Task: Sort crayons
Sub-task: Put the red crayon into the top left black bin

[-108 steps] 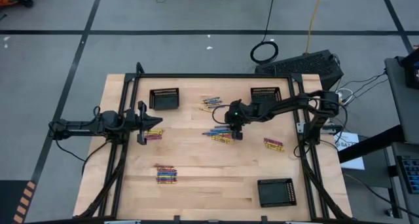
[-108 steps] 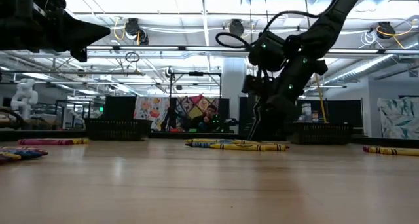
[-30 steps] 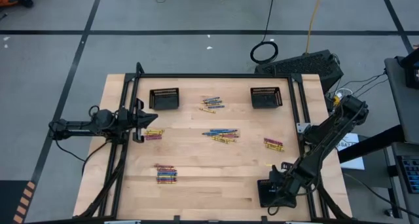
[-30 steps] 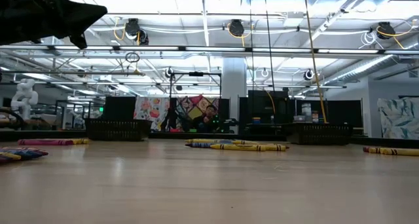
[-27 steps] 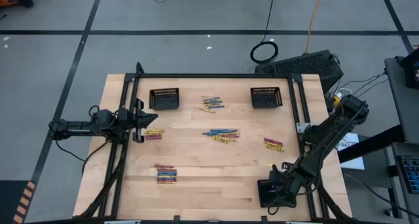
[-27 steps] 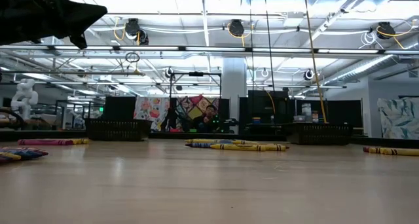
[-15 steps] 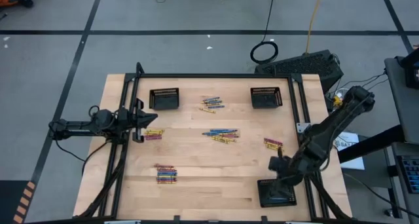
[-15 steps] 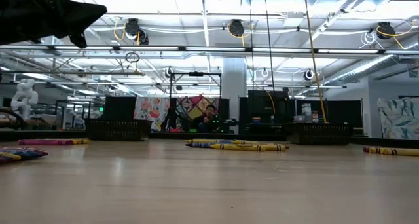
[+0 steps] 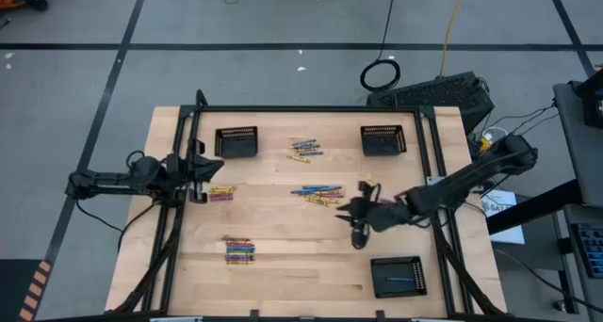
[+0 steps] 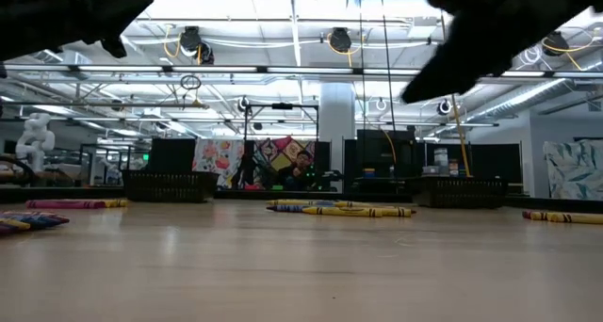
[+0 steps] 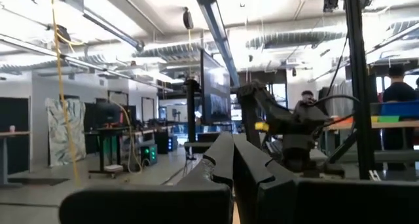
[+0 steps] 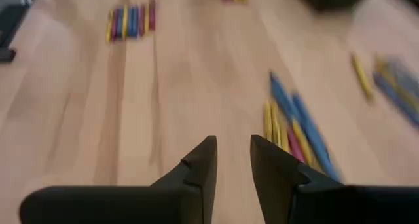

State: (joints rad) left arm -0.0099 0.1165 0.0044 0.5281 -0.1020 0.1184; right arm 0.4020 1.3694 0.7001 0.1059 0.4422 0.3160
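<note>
While the right gripper (image 9: pixel 359 230) hangs above bare wood between the middle cluster of crayons (image 9: pixel 317 193) and the near right basket (image 9: pixel 398 276), we judge the step in hand to be a reach for the next crayon; the wrist view shows its jaws apart with nothing between them, and the pile of blue, yellow and pink sticks just ahead of the fingertips (image 12: pixel 204 157). To do it well we would square the jaws across one stick at the edge of that pile, come down straight, and close on that stick alone, since the sticks lie touching side by side and a sloppy pinch could drag a neighbour along or roll the lot.

Taking the middle cluster as our landmark, from largest to smallest: the table (image 9: pixel 292 265) spreads all round it; the left arm waits to its left at the table's edge, the left gripper (image 9: pixel 201 168) with its jaws together and empty; the near right basket sits to the cluster's near right, with what looks like a blue stick inside; two more baskets stand beyond it, the far left basket (image 9: pixel 236 141) and the far right basket (image 9: pixel 382 140); smaller groups of crayons lie around it, one just beyond (image 9: pixel 303 150), one to its right partly under the arm, one beside the left gripper (image 9: pixel 220 192), one to its near left (image 9: pixel 239 250).

Nothing stands between the right gripper and the cluster; the crowding of the sticks is the only hindrance we see.
</note>
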